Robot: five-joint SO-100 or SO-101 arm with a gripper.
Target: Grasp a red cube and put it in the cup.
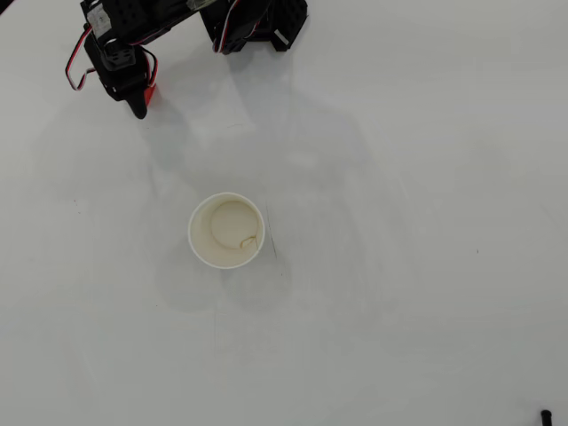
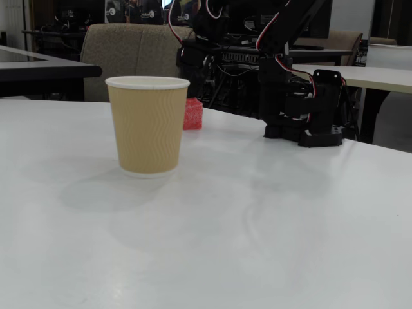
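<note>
The broad white table is seen to carry everything, and most of its surface is bare. The black multi-jointed arm is mounted at the far edge in the fixed view, and is folded toward the upper left corner of the overhead view.

The round paper cup, white-rimmed with a cream inside and a tan ribbed outer wall in the fixed view, is stood upright near the middle of the table, well apart from the arm's base. Nothing red is seen inside it from overhead.

The black end effector is placed right at the small bright red cube, of which only a sliver is shown beside the dark fingers. In the fixed view the cube is seen resting on the table behind the cup. Whether the fingers are apart or pressed onto the cube cannot be told.

The task is judged to be at an early stage: the cube is reached, but a lift, a carry to the cup and a release are left.
</note>
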